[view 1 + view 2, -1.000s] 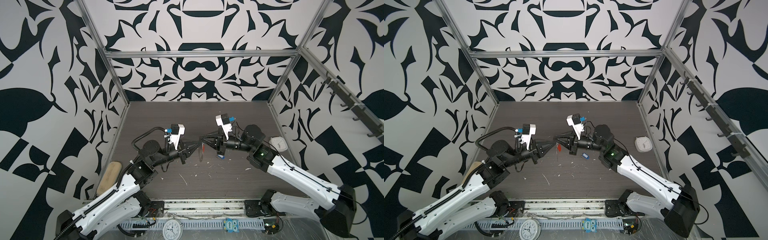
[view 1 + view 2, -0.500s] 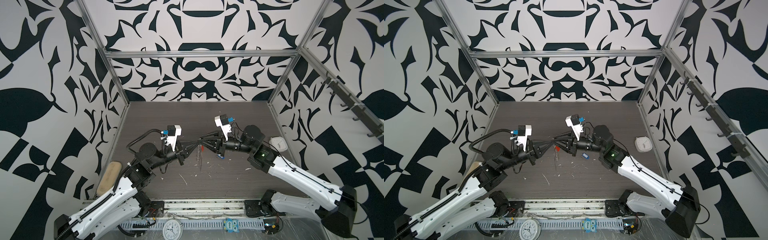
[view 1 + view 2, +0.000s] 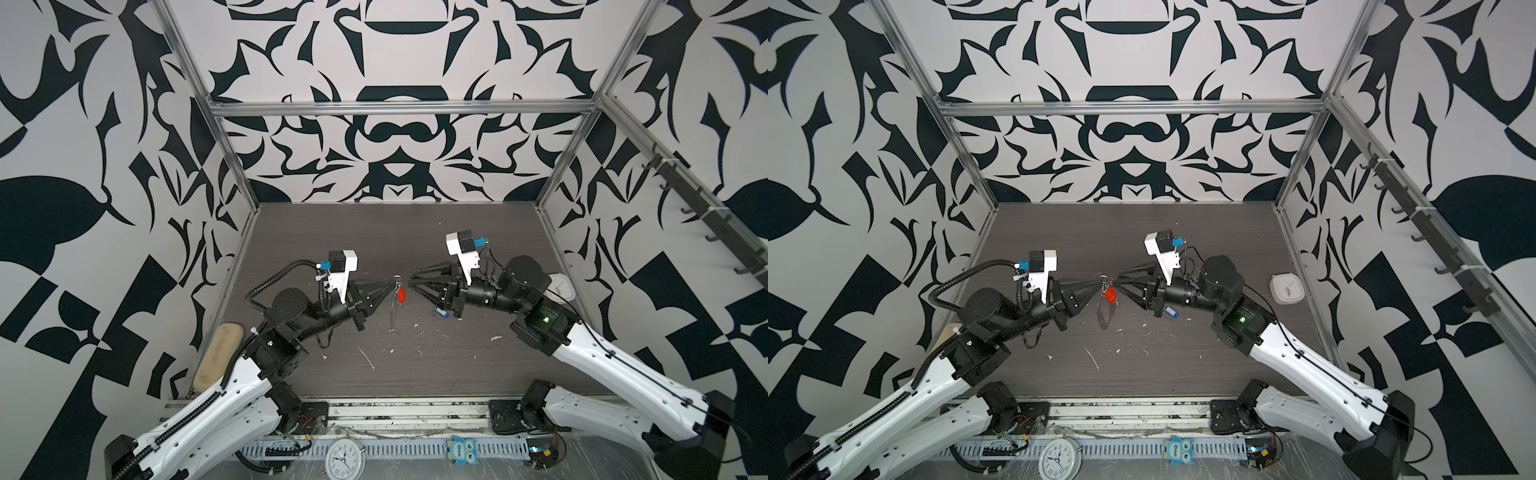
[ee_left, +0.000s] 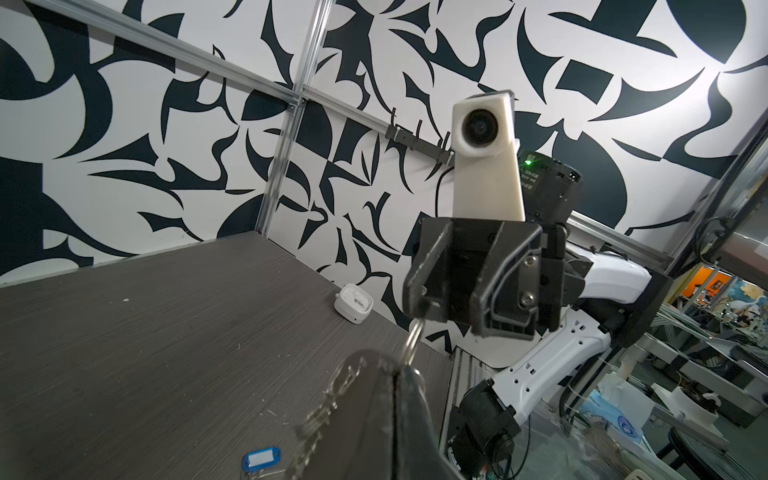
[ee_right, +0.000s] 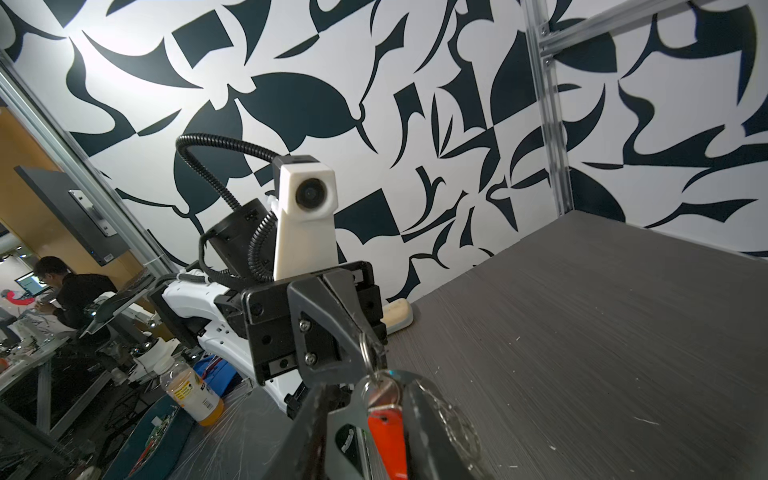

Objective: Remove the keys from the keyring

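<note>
- The dark table has white scuffs, and black-and-white walls stand around it.
- Mid-frame, the left end effector pinches the keyring; the red key hangs on it.
- The right end effector, just beside, has its jaws apart.
- The blue key lies on the table under it.

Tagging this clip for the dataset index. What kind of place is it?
Probably a robot test cell inside a lab or workshop. A metal frame with patterned walls boxes in a dark table, with the left arm and right arm at its front; a person sits among cluttered benches outside.
</note>
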`<action>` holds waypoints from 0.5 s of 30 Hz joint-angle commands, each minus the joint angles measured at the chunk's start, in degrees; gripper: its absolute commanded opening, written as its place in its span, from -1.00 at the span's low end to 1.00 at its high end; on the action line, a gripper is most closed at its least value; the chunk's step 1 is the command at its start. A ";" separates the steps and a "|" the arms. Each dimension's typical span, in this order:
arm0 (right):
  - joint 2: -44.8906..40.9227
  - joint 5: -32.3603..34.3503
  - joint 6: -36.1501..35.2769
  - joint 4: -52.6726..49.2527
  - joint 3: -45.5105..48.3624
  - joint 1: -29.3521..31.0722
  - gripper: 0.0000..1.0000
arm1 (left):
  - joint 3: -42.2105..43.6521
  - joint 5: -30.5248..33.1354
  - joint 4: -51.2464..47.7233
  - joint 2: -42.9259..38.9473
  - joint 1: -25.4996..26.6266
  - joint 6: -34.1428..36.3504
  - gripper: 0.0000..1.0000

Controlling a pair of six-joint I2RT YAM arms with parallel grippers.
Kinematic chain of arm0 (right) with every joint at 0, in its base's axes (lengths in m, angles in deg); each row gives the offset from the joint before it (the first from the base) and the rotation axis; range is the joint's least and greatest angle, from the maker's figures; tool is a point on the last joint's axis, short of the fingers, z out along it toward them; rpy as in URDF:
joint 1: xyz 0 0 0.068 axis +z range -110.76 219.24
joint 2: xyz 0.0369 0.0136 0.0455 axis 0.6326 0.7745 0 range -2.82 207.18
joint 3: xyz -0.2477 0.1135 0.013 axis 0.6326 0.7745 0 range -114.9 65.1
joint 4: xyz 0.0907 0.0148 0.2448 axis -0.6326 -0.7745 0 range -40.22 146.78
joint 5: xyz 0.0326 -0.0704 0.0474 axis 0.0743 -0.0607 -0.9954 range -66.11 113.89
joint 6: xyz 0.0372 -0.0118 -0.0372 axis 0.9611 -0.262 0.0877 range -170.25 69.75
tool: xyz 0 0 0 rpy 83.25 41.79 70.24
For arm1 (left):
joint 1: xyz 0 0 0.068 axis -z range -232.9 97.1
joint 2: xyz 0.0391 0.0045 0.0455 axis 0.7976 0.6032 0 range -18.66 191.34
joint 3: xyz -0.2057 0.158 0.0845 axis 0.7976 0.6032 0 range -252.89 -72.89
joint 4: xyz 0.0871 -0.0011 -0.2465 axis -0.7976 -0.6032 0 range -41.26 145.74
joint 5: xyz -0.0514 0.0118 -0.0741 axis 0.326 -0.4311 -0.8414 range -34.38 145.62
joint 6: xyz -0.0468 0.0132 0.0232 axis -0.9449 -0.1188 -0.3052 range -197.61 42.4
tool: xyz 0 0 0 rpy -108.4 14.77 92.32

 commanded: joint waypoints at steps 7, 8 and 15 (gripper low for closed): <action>3.11 -4.58 2.11 6.32 -2.57 0.73 -0.52 | 1.22 0.09 1.42 -0.64 0.07 -0.07 -1.00; 3.20 -4.50 2.15 6.45 -2.57 0.87 -0.54 | 1.20 0.13 1.41 -0.63 0.07 -0.08 -1.00; 2.95 -3.04 1.89 6.49 -2.92 1.14 -0.63 | 1.52 0.13 1.60 -0.37 0.07 -0.15 -1.00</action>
